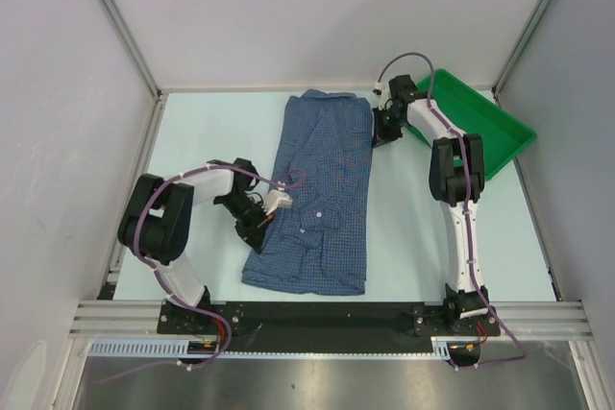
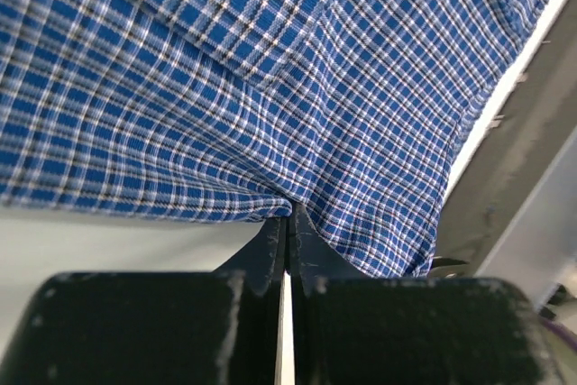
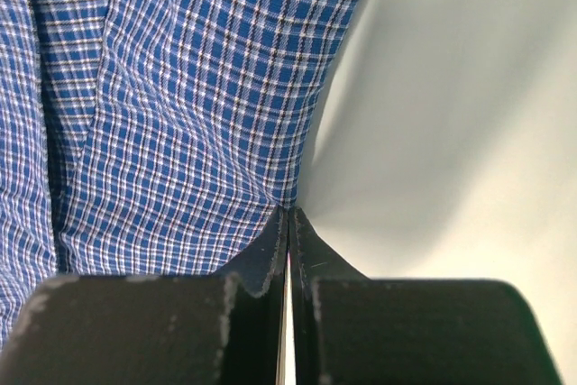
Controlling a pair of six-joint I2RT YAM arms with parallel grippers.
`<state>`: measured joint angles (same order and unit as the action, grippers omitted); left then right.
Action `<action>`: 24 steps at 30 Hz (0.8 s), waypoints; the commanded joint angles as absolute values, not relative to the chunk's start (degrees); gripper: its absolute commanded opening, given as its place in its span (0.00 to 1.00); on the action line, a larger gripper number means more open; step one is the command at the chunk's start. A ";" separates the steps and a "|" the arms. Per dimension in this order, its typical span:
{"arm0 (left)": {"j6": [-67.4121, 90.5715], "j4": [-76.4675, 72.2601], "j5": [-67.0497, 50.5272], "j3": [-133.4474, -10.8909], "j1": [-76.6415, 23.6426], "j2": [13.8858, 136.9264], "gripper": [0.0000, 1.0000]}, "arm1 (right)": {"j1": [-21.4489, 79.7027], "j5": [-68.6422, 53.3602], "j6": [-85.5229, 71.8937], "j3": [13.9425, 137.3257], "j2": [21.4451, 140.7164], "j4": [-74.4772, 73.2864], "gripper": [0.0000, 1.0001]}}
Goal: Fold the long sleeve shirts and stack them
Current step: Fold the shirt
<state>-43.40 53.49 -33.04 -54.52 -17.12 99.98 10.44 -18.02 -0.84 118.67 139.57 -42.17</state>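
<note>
The long sleeve shirt [image 1: 322,189], blue with a fine white check, lies flat in the middle of the table, folded into a long strip with the collar at the far end. My left gripper [image 1: 259,229] is at the shirt's left edge near the lower half. In the left wrist view it [image 2: 288,214] is shut on the edge of the cloth [image 2: 270,87], which puckers at the tips. My right gripper [image 1: 377,139] is at the shirt's upper right edge. In the right wrist view it [image 3: 288,212] is shut on the cloth's edge [image 3: 180,114].
A green plastic tray [image 1: 480,117] stands at the far right corner, behind the right arm. The pale table [image 1: 202,136] is ringed by white walls and a metal frame rail [image 2: 523,160]. Bare table [image 3: 451,87] lies right of the shirt.
</note>
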 commanded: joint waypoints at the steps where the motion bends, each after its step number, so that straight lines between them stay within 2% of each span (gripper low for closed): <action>1: -41.93 53.70 -31.11 -49.32 -20.91 100.37 0.01 | 12.83 -10.38 3.95 121.46 146.42 -48.16 0.00; 8: -40.43 52.03 -29.71 -47.90 -24.87 98.79 0.03 | 13.62 -7.65 4.83 118.56 144.58 -46.93 0.00; 9: -39.99 52.03 -29.71 -48.51 -24.87 98.88 0.16 | 13.45 -7.99 5.79 119.43 144.49 -47.37 0.00; 11: -39.99 52.38 -30.23 -49.13 -24.26 97.66 0.29 | 12.92 -10.97 7.03 120.06 143.36 -48.86 0.14; 12: -40.25 52.64 -30.67 -49.91 -23.65 96.86 0.40 | 12.31 -13.68 8.16 119.88 142.39 -48.95 0.21; 13: -40.60 53.69 -32.59 -50.53 -21.99 95.72 0.43 | 11.87 -15.19 8.87 119.80 140.21 -49.13 0.36; 16: -43.24 56.59 -37.25 -54.04 -17.77 90.54 0.53 | 10.99 -20.29 11.41 119.97 134.94 -49.83 0.51; 17: -43.68 56.86 -38.48 -55.01 -16.54 89.22 0.56 | 10.90 -21.26 11.95 119.88 133.52 -50.27 0.53; 19: -44.03 56.69 -40.68 -57.21 -12.67 84.30 0.76 | 10.72 -26.61 14.92 118.40 128.88 -52.46 0.58; 21: -46.57 56.51 -43.41 -57.83 -10.03 78.61 0.80 | 10.90 -32.30 17.39 114.28 124.22 -53.08 0.60; 22: -47.54 55.73 -43.59 -57.66 -9.58 76.14 0.82 | 11.07 -34.08 19.75 108.52 121.49 -53.00 0.60; 24: -49.48 54.15 -43.07 -56.17 -9.32 68.00 0.95 | 11.25 -36.11 26.17 102.34 111.83 -51.60 0.61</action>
<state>-43.62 55.42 -38.26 -55.64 -10.28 81.47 10.17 -26.33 14.61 110.76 129.10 -49.54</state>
